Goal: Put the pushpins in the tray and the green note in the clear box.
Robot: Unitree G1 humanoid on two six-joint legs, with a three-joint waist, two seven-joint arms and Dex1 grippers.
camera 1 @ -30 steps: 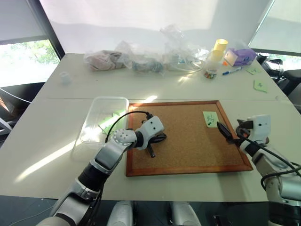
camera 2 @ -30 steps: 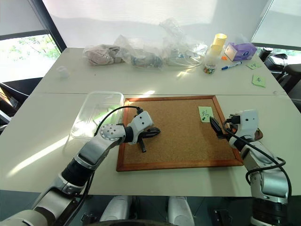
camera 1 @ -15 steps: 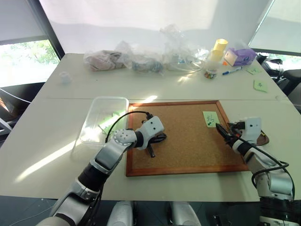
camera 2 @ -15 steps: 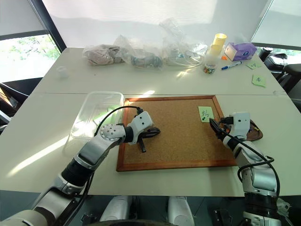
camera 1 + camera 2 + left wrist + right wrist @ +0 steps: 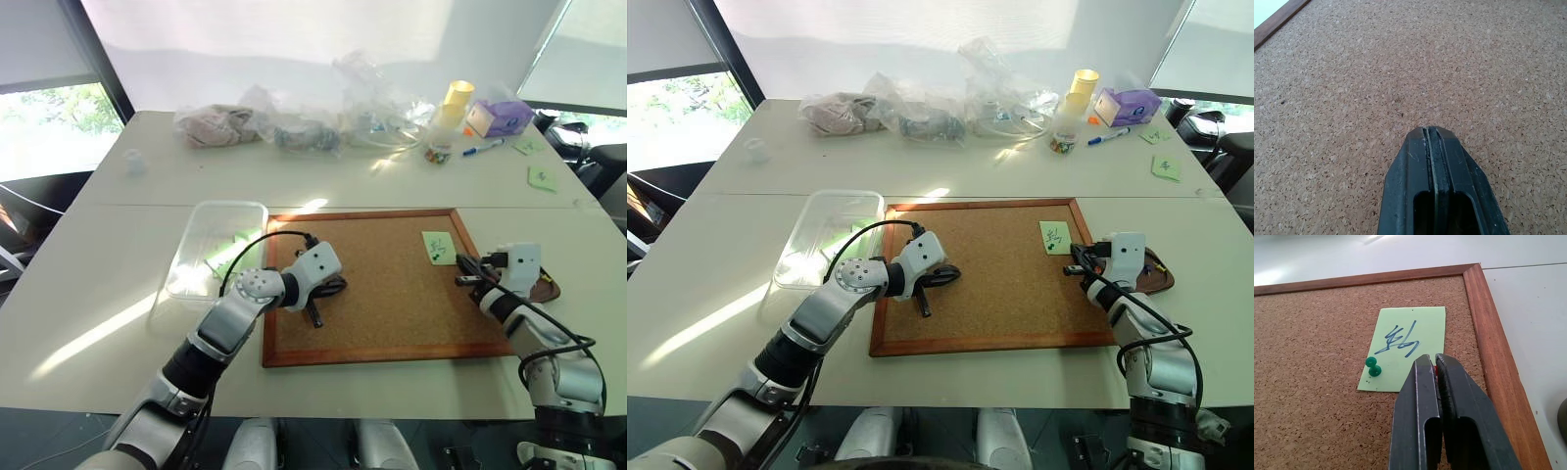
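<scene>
Scene: a pale table (image 5: 118, 294) holds a wood-framed cork board (image 5: 382, 294), with both robot arms reaching onto it.

Change: a second ago the right gripper (image 5: 1436, 363) stood wide open near the board's right edge; now its two black fingers are pressed together. A speck of red (image 5: 1435, 367) shows in the seam between them, most likely a red-headed pin caught at the note's lower edge, though it is too small to be sure.

Note: the green note (image 5: 1404, 348) lies flat on the board near its top right corner, blue handwriting up. A green pin (image 5: 1372, 366) is stuck through its lower left corner.

Left gripper: the left gripper (image 5: 1431, 134) rests low over bare cork at the board's left side, fingers together and holding nothing. It has not moved over the last second.

Tray: the dark brown tray (image 5: 549, 290) sits on the table just right of the board, partly hidden behind the right wrist.

Box: the clear box (image 5: 217, 245) stands on the table touching the board's left edge. Green tints show through its wall; what they are cannot be told.

Meaning: the right arm seems to have just taken hold of one pin. Judged from here, it next lifts the pin free and carries it the short way to the tray. The green pin must come out too before the note can go to the box.
</scene>
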